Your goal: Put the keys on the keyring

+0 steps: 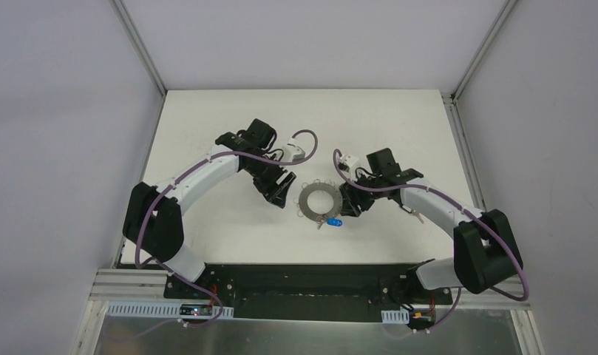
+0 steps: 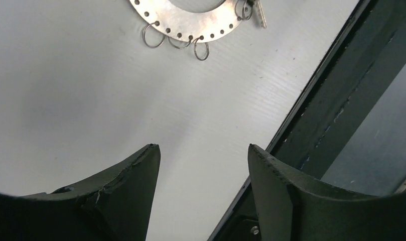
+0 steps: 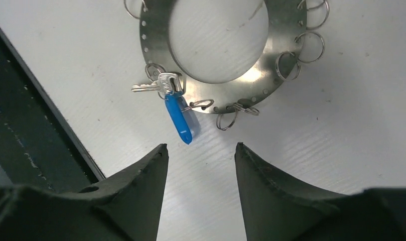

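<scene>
The keyring [image 1: 318, 201] is a flat grey metal ring with small wire loops, lying mid-table between both grippers. It also shows in the right wrist view [image 3: 273, 60] and at the top of the left wrist view [image 2: 190, 22]. The blue-headed key [image 3: 178, 118] lies at the ring's near edge [image 1: 334, 222], beside a short silver blade [image 3: 146, 88] at a wire loop. I cannot tell if it is threaded on. A black-headed key shows at the table's right, partly under my right arm. My left gripper [image 1: 282, 194] [image 2: 203, 150] is open and empty, left of the ring. My right gripper [image 1: 351, 207] [image 3: 200, 148] is open and empty, just right of the blue key.
A black metal strip [image 1: 303, 277] runs along the table's near edge and also shows in the wrist views [image 2: 331, 100] [image 3: 25, 120]. White walls and aluminium posts [image 1: 140, 44] close the table's back and sides.
</scene>
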Motion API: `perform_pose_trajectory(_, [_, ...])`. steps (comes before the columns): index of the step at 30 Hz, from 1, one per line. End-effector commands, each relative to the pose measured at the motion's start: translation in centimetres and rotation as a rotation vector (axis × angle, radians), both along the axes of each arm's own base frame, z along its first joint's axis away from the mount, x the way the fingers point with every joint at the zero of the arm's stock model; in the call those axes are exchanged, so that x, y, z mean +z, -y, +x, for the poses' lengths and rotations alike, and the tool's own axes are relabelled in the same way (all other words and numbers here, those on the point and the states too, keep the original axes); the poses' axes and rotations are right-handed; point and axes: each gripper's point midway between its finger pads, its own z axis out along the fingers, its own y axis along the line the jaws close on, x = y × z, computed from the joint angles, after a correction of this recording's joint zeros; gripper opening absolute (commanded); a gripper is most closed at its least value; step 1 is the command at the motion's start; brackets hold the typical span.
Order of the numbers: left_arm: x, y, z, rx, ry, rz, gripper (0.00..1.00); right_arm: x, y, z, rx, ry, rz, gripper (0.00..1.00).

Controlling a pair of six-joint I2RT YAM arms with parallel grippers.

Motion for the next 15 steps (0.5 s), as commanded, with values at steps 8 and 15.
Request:
perform_pose_trajectory(8, [0.5, -2.2, 0.4, 0.006, 0.078, 0.050, 0.66, -2.5, -0.4, 1.8, -0.132, -0.091, -0.071, 0.54])
perform_pose_trajectory(15, [0.8, -2.4, 0.5, 0.027, 0.069, 0.027, 0.65, -3.3, -1.2, 2.2, -0.155, -0.160, -0.061, 0.47])
